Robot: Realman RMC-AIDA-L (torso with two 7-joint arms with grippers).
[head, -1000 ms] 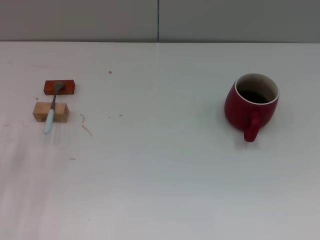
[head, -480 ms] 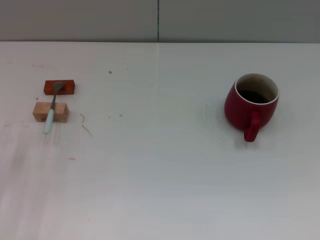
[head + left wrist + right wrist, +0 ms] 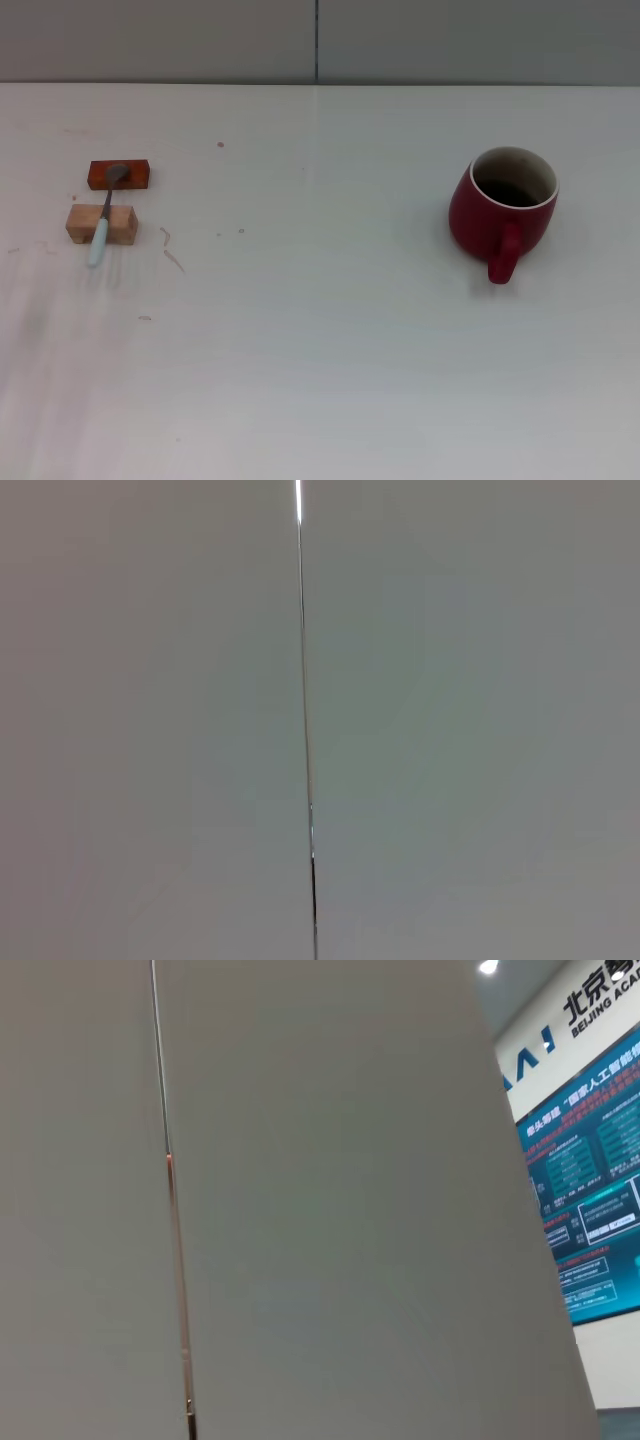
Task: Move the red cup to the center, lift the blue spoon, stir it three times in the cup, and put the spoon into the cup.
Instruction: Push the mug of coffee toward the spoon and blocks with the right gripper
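The red cup (image 3: 503,213) stands upright on the right side of the white table (image 3: 320,330), its handle turned toward me and its dark inside showing. The blue spoon (image 3: 103,225) lies at the far left, its grey bowl resting on an orange-red block (image 3: 119,175) and its pale blue handle across a tan wooden block (image 3: 101,224). Neither gripper shows in the head view. The left wrist view shows only grey wall panels.
A grey panelled wall (image 3: 320,40) runs along the table's far edge. A few small marks dot the tabletop near the blocks. The right wrist view also catches a blue poster (image 3: 600,1220) off at one side.
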